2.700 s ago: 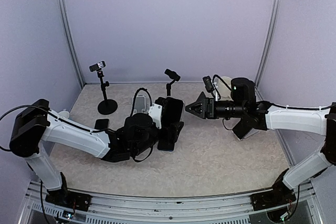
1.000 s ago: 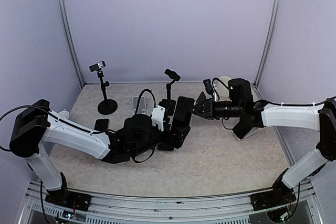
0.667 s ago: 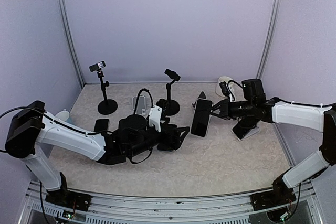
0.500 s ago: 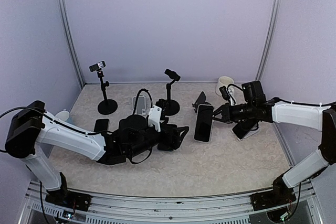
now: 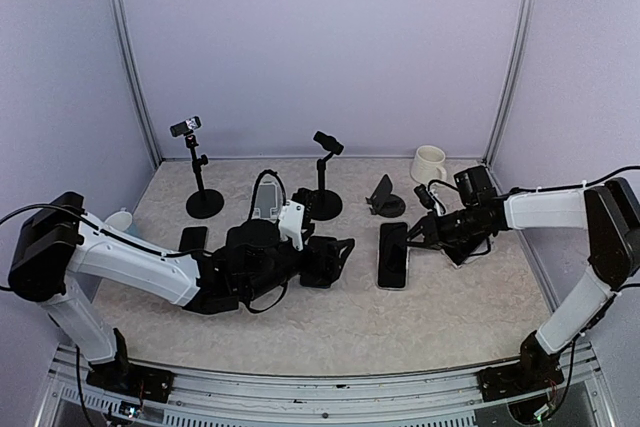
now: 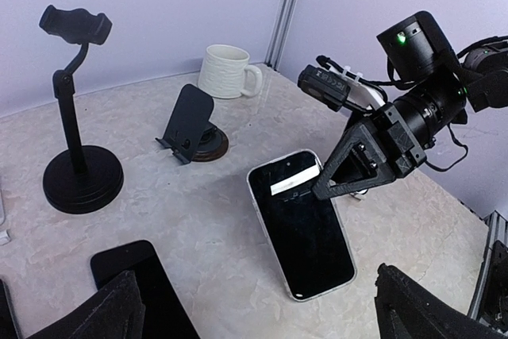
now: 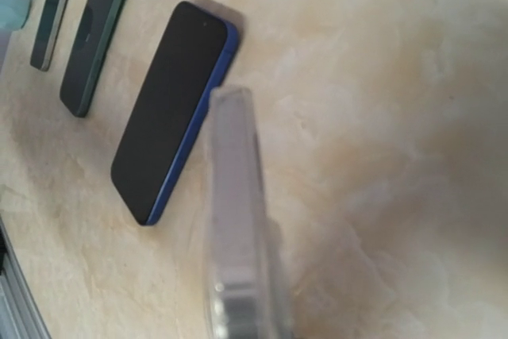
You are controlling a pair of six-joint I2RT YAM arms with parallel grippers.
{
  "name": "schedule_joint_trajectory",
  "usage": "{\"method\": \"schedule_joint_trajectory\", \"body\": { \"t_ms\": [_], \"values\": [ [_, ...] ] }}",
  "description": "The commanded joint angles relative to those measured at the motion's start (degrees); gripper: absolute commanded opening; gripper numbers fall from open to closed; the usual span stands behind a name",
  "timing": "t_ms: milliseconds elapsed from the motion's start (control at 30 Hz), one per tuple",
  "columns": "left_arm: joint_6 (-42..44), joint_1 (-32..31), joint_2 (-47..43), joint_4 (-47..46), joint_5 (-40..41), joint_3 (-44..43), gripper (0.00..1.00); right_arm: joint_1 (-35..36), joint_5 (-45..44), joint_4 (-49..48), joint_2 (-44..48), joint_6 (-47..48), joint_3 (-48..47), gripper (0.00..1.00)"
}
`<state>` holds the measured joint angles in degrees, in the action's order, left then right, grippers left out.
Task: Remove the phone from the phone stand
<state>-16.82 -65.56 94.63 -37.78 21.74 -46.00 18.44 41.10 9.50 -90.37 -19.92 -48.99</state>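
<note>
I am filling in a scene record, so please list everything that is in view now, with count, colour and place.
held phone: 1, black screen, pale rim, low at the table's right middle, top end gripped
other phones: 3 seen, dark, one blue-edged, one green, flat on the table near the left arm
tall stands: 2, black, back left and back middle
small stand: 1, black, empty, near the mug
mug: 1, white, back right
table: 1, beige marbled
left end effector: 1, black, open, over the table's middle
right end effector: 1, black, shut on the held phone
</note>
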Motion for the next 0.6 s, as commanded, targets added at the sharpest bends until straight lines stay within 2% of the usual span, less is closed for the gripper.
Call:
{"method": "schedule_joint_trajectory", "body": {
  "t_ms": [0,200,567],
  "values": [
    [-0.8,0.3,-2.3,0.5,0.8,0.9,0.99,-1.3,5.4,-0.7,-3.2,2.1,-3.2,0.0],
    [-0.2,0.6,-2.7,1.1,0.6,1.0,0.99,-2.4,4.3,0.8,-8.0,3.6,-5.2,0.0],
    [-0.6,1.2,-3.0,0.8,0.8,1.9,0.99,-3.7,1.9,-2.5,-12.6,1.5,-6.2,0.0]
  ]
}}
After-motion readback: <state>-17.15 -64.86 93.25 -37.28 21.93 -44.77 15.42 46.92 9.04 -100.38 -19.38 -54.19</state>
